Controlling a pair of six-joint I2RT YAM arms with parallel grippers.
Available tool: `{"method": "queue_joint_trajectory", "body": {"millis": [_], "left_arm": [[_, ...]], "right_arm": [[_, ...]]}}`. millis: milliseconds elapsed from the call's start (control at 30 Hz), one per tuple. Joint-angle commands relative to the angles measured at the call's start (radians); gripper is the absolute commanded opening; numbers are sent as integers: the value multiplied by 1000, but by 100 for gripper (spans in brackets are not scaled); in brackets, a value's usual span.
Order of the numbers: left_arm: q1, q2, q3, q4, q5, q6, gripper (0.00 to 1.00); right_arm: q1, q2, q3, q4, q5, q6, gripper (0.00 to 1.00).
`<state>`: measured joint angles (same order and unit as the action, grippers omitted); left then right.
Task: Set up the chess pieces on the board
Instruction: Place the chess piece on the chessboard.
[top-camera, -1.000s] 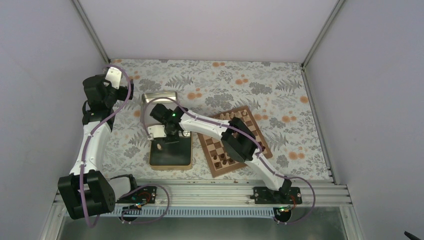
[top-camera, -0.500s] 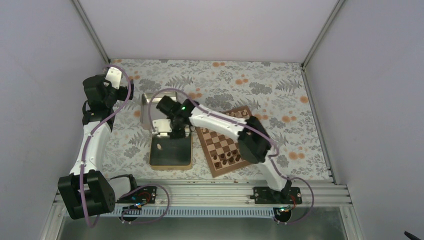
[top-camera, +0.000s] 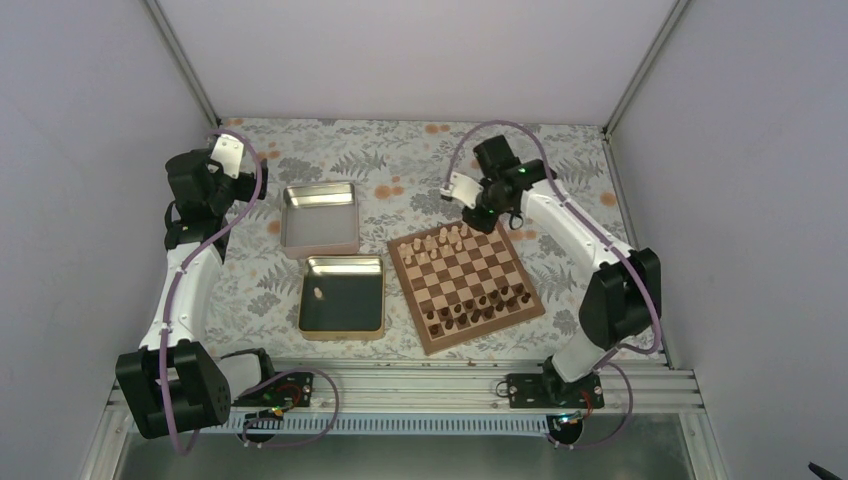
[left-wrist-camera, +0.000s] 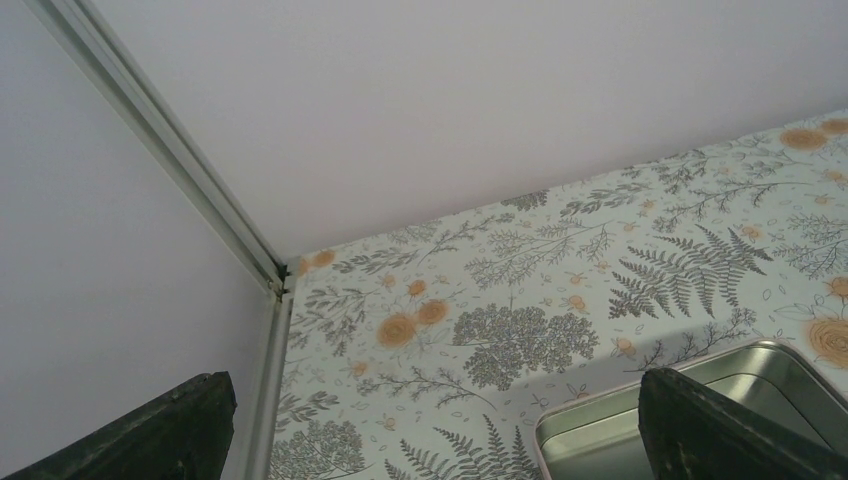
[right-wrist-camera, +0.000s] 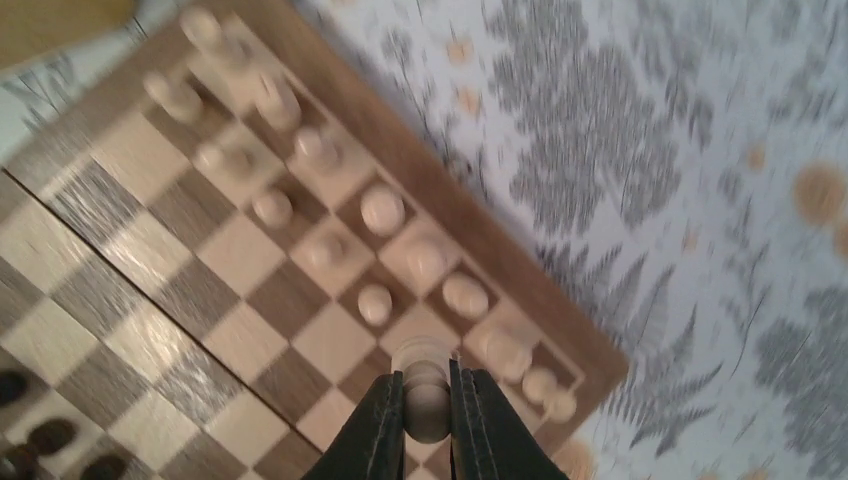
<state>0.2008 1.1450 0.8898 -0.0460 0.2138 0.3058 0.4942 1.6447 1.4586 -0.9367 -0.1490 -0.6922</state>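
Your right claw (right-wrist-camera: 428, 415) pinches a pale chess piece (right-wrist-camera: 427, 400) over the board (right-wrist-camera: 490, 265) near its far right corner, so lowering it off-centre could topple the pale chessmen (right-wrist-camera: 465, 295) crowded beside it.

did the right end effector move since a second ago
Yes, the right end effector went right and back, from over the dark tin to the board's far edge, holding a piece.

Wood, metal and print
We see smooth, faintly glossy wood on the board (top-camera: 470, 272), pale matt wooden pieces (right-wrist-camera: 382, 210), shiny metal tins (top-camera: 318, 222), and a matt floral table (top-camera: 560, 180), perhaps paper or cloth.
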Motion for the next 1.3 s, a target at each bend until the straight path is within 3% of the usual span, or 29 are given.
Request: {"method": "queue_joint_trajectory", "body": {"millis": [0, 267, 600, 1267], "left_arm": [[9, -9, 5, 5, 14, 0, 100], [8, -6, 7, 3, 17, 0, 100], [8, -7, 11, -2, 17, 0, 100], [9, -9, 6, 2, 16, 0, 100]], "right_arm": [[-80, -48, -106, 24, -59, -19, 4], [-129, 7, -183, 85, -100, -41, 5], [-143, 131, -148, 102, -113, -52, 5], [-154, 188, -120, 109, -81, -48, 6]]}}
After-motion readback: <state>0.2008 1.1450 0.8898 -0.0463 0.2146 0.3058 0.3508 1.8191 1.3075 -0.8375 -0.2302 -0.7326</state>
